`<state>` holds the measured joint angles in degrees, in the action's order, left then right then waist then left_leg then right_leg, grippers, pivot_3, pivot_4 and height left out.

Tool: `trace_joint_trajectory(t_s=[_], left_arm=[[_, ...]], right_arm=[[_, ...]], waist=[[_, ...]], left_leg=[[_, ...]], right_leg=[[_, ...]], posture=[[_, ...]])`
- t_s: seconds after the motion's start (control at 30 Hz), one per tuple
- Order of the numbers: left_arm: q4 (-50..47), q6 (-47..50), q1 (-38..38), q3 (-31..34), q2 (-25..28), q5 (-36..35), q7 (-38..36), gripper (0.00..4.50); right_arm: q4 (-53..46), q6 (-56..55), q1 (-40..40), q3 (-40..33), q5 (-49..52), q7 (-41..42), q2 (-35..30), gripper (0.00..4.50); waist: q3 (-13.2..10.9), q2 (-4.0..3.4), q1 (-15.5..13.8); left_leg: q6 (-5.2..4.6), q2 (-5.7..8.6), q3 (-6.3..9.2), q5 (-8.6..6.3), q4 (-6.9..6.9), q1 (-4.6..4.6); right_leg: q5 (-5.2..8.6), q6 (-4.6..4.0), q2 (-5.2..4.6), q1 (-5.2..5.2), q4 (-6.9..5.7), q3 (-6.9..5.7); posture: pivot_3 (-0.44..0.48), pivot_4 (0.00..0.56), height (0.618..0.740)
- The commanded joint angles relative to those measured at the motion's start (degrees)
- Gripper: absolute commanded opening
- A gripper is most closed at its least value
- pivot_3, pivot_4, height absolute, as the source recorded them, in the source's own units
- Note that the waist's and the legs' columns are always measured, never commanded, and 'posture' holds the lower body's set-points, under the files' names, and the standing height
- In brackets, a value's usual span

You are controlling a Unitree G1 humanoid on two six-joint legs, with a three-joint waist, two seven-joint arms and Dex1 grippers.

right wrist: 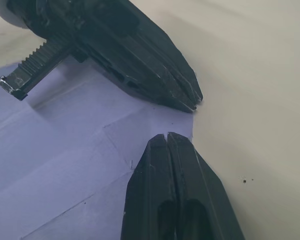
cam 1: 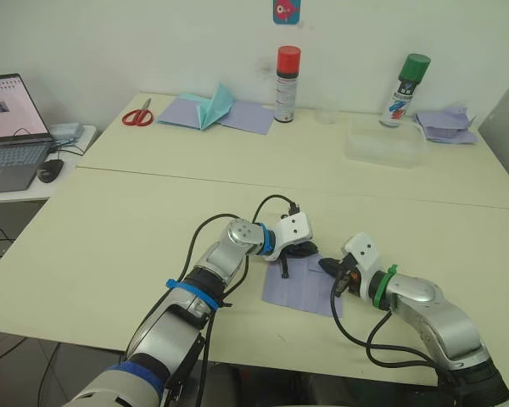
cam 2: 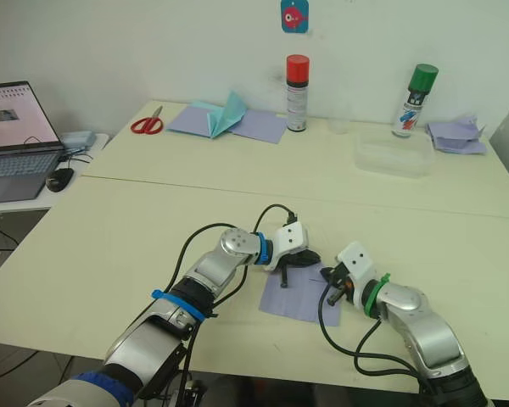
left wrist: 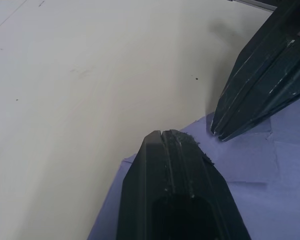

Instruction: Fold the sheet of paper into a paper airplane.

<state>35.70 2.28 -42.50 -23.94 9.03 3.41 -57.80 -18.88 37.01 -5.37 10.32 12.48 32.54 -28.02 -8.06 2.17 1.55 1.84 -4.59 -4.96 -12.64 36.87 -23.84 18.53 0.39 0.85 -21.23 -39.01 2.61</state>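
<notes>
Near the tabletop's (cam 1: 110, 246) front edge lies the sheet of paper (cam 1: 299, 291), both grippers, left (cam 1: 306, 249) and right (cam 1: 326, 265), pressing closed, empty fingers onto its far corner.

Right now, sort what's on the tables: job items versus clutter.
Job:
paper
left pincer, shut, tip on the paper
right pincer, shut, tip on the paper

Clutter:
scissors
red-capped can
green-capped can
teal shape
clear tray
laptop
</notes>
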Motion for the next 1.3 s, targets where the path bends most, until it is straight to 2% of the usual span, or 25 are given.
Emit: trace_joint_trajectory(t_s=[0.03, 0.13, 0.27, 0.43, 0.67, 0.83, 0.9, 0.93, 1.03, 1.17, 1.3], left_arm=[[-2.88, 0.34, 1.53, 0.48, -1.98, -2.91, -3.46, 0.0], [-3.11, 1.34, 1.14, 0.23, -2.82, -2.42, -3.5, 0.0], [1.28, 1.39, 0.02, -1.64, -2.46, 1.81, -0.9, 0.0], [5.6, 3.61, -1.38, -2.32, 1.05, 6.5, 3.43, 0.0], [1.72, 4.2, 0.0, -2.37, 7.88, 9.25, 6.91, 0.0], [1.3, 0.21, -0.31, 1.78, 9.05, 6.14, 11.39, 0.0], [-1.25, -0.02, 0.43, 7.23, 8.28, 0.83, 12.35, 0.0], [-5.89, 3.1, 2.1, 12.05, 8.14, -4.76, 11.69, 0.0], [-16.43, 13.08, 6.97, 18.93, 9.24, -14.47, 8.13, 0.71], [-26.24, 25.53, 13.93, 21.99, 11.38, -21.05, 7.06, 1.93], [-31.32, 33.28, 16.18, 22.99, 9.54, -25.51, 9.21, 3.21]], right_arm=[[1.62, 1.93, 1.52, 1.71, -1.19, 0.13, -0.81, 0.03], [1.49, 1.84, 1.76, 1.55, -1.15, 0.2, -1.08, 0.03], [0.95, 2.12, 2.07, 1.18, -0.92, 0.26, -1.47, 0.03], [0.1, 2.51, 2.77, 0.77, -0.79, 0.07, -1.95, 0.03], [0.96, 2.23, 2.94, 0.99, -1.09, -0.38, -1.42, 0.03], [2.32, 1.83, 1.52, 1.69, -1.23, -0.06, -0.92, 0.03], [3.04, 1.55, 0.84, 2.08, -1.34, 0.09, -0.64, 0.03], [3.48, 1.41, 0.35, 2.32, -1.4, 0.15, -0.44, 0.03], [4.27, 1.09, -0.44, 2.63, -1.44, 0.31, -0.13, 0.0], [5.47, 0.5, -1.52, 3.0, -1.59, 0.66, 0.22, 0.0], [6.15, 0.21, -2.34, 3.21, -1.67, 0.98, 0.44, 0.0]], waist=[[-0.01, 0.0, 0.0], [-0.03, 0.02, -0.01], [-0.03, 0.02, -0.05], [0.0, 0.04, -0.01], [0.11, 0.08, 0.48], [0.14, 0.06, 0.47], [0.14, 0.06, 0.56], [0.12, 0.05, 0.61], [0.06, 0.04, 0.91], [0.05, 0.04, 0.76], [0.03, 0.08, 0.51]], left_leg=[[0.0, 0.0, -0.01, 0.0, 0.0, -0.01], [0.0, 0.01, -0.01, 0.0, -0.02, -0.08], [0.0, 0.03, 0.0, 0.0, -0.03, -0.08], [0.0, 0.06, 0.01, 0.0, 0.01, -0.03], [0.01, -0.04, -0.01, 0.0, -0.01, 0.07], [0.02, -0.08, -0.01, 0.01, -0.01, 0.11], [0.02, -0.09, -0.04, 0.01, -0.01, 0.11], [0.02, -0.13, -0.09, 0.01, -0.01, 0.1], [0.03, -0.34, -0.1, 0.02, -0.04, 0.01], [0.06, -0.32, -0.07, 0.03, -0.06, 0.02], [0.05, -0.21, -0.06, 0.03, -0.01, 0.05]], right_leg=[[0.0, 0.0, 0.0, 0.0, 0.0, 0.0], [0.0, 0.0, 0.0, -0.08, 0.01, 0.0], [0.01, 0.01, 0.0, -0.07, 0.02, 0.0], [0.0, 0.01, -0.01, 0.0, 0.02, 0.02], [0.0, 0.01, 0.02, 0.01, 0.0, 0.03], [0.0, 0.0, 0.02, 0.02, -0.03, 0.02], [0.0, 0.0, 0.02, 0.0, -0.03, 0.04], [0.0, 0.0, 0.01, -0.05, -0.03, 0.05], [0.0, 0.0, 0.01, -0.17, -0.08, 0.04], [0.0, 0.0, 0.0, -0.12, -0.09, -0.03], [0.0, 0.0, -0.13, -0.04, -0.07, -0.02]], posture=[[0.0, 0.15, 0.74], [0.0, 0.15, 0.74], [0.0, 0.15, 0.74], [0.0, 0.15, 0.74], [0.0, 0.15, 0.74], [0.0, 0.15, 0.74], [0.0, 0.15, 0.74], [0.0, 0.15, 0.74], [0.0, 0.15, 0.74], [0.0, 0.15, 0.74], [0.0, 0.15, 0.74]])
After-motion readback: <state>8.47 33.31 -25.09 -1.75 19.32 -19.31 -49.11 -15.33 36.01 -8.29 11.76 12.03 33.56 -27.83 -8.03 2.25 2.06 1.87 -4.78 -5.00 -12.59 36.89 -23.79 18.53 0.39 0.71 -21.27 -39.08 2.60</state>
